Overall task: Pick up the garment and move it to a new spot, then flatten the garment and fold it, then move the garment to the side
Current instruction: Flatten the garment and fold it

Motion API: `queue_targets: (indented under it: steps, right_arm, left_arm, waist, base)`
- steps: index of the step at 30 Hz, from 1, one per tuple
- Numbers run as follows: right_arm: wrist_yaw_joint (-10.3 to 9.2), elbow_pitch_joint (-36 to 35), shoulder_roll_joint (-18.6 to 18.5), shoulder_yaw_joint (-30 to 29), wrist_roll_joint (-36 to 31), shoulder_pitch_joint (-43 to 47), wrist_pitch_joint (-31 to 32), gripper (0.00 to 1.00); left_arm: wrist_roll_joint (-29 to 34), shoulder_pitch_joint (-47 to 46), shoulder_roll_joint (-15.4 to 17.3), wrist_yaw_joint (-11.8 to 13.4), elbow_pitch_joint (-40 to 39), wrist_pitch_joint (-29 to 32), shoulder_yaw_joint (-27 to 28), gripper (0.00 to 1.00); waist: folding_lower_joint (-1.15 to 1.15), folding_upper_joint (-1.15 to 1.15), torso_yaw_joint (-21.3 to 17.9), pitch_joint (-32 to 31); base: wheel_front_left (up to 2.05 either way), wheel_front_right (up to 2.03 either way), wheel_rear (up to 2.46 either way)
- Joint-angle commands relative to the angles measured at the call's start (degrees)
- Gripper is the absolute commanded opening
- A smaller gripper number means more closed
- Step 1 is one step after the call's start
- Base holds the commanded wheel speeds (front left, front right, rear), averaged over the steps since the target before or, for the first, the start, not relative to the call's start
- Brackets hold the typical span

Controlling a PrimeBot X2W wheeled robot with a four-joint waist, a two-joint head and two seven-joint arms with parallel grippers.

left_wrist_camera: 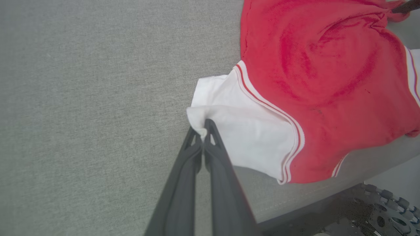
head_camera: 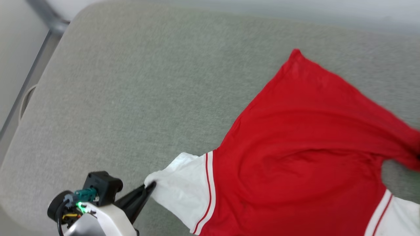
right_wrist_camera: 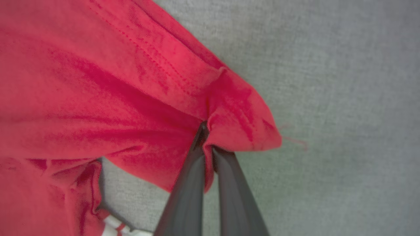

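Observation:
The garment (head_camera: 305, 137), a red shirt with white sleeves and red-striped trim, lies spread over the right half of a grey-green padded surface. My left gripper (head_camera: 150, 187) is shut on the tip of its white sleeve (left_wrist_camera: 242, 131) at the lower left. The left wrist view shows those fingertips (left_wrist_camera: 205, 126) pinching the sleeve's folded corner. My right gripper (right_wrist_camera: 205, 131) is shut on a bunched red corner of the garment (right_wrist_camera: 236, 108), with the cloth stretched away to the left of that view. A second white sleeve (head_camera: 398, 216) shows at the lower right.
The padded surface (head_camera: 131, 98) stretches bare to the left and back of the garment. Its front edge (left_wrist_camera: 295, 203) runs close under the sleeve, with dark floor mats (left_wrist_camera: 377, 209) below. A grey metal bar (head_camera: 46, 16) stands at the far left corner.

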Motion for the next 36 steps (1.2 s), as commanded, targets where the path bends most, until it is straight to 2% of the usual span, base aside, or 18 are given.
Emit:
queue_targets:
  steps: [1,2,3,7,12,17,23,24,25,32,36]
  right_arm:
    - [-0.08,-0.05,0.74,-0.28,0.67,3.01,-0.04,0.0]
    - [-0.08,-0.66,0.93,-0.57,1.43,4.67,-0.2,0.0]
    - [-0.08,-5.25,1.84,-1.66,4.45,11.83,-0.66,0.0]
    - [-0.08,-9.8,2.93,-3.08,6.76,17.8,0.6,0.0]
    - [-0.08,-15.39,5.97,-5.55,7.11,25.53,2.44,0.0]
    - [-0.08,-18.12,8.89,-7.2,6.37,30.68,2.33,0.0]
    - [-0.08,-19.15,8.77,-6.1,6.13,30.58,1.1,0.0]
    - [-0.08,-19.43,8.12,-5.8,6.24,30.25,0.91,0.47]
    - [-0.08,-19.57,7.71,-5.79,6.41,29.94,0.94,1.0]
    - [-0.08,-24.06,4.89,-4.3,9.74,26.06,3.85,1.0]
    - [-0.08,-28.06,3.21,-2.69,10.93,20.66,6.96,1.0]
  left_arm:
    - [0.05,0.98,0.13,0.36,-0.09,-0.07,0.21,0.0]
    - [-0.12,1.43,0.16,0.78,-0.11,-0.24,0.46,0.0]
    - [0.4,3.62,0.05,3.4,0.18,-1.4,1.44,0.0]
    - [0.71,4.61,-0.78,5.47,0.25,-2.48,2.01,0.0]
    - [0.85,4.62,-2.82,6.25,1.02,-3.36,0.93,0.0]
    - [1.59,3.64,-4.65,7.0,2.32,-4.2,0.12,0.0]
    - [0.8,3.28,-6.0,7.17,2.54,-4.78,0.2,0.0]
    - [0.4,3.32,-6.1,7.18,2.19,-4.98,0.55,0.0]
    - [0.21,3.32,-5.98,7.18,1.86,-5.01,0.72,0.0]
    - [0.8,3.19,-5.21,6.97,0.71,-4.61,0.5,0.0]
    - [1.31,2.92,-4.71,6.94,-0.18,-4.54,0.32,0.0]
  waist:
    - [0.01,0.0,-3.53,-3.85]
    - [0.01,0.0,-4.16,-4.68]
    - [0.01,0.0,-7.1,-8.02]
    - [0.01,0.0,-8.64,-9.42]
    - [0.01,0.0,-9.62,-10.28]
    - [0.01,0.0,-9.95,-10.28]
    - [0.01,0.0,-10.15,-10.02]
    - [0.01,0.0,-10.09,-10.01]
    - [0.01,0.0,-9.95,-9.96]
    - [0.01,0.0,-8.61,-9.32]
    - [0.01,0.0,-7.03,-8.05]
  base:
    - [0.0,0.0,0.0]
    - [0.0,0.0,0.0]
    - [0.0,0.0,0.0]
    - [0.0,0.0,0.0]
    - [0.0,0.0,0.0]
    - [0.0,0.0,0.0]
    - [0.0,0.0,0.0]
    - [0.0,0.0,0.0]
    - [0.0,0.0,0.0]
    - [0.0,0.0,0.0]
    - [0.0,0.0,0.0]
